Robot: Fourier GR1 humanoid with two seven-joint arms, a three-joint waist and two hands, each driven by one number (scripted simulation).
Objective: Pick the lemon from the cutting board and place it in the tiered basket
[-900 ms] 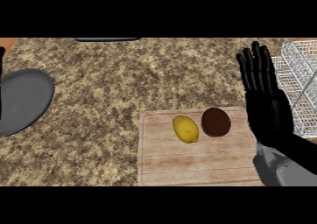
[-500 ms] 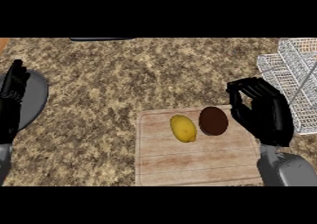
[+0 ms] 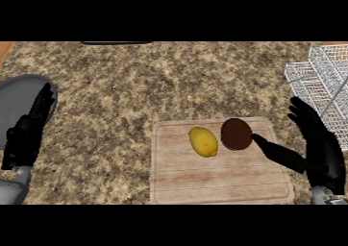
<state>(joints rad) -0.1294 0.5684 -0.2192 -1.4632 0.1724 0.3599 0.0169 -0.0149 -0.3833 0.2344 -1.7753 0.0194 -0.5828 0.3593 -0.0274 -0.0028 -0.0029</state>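
Barely begun, I'd say: the lemon (image 3: 203,141) lies untouched on the cutting board (image 3: 219,178), lower centre. The right hand (image 3: 323,149) hangs spread at the board's right edge, holding nothing; the left hand (image 3: 24,139) rests open at far left. Grasping and carrying to the tiered basket (image 3: 322,81), upper right, remain

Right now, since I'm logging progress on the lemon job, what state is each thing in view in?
cutting board: flat on the counter.
lemon: lying on the cutting board, not held.
brown oval item: lying on the board beside the lemon.
tiered basket: no lemon in its visible part.
right hand: open, thumb stretched toward the brown oval item.
left hand: open, holding nothing, by the grey plate.
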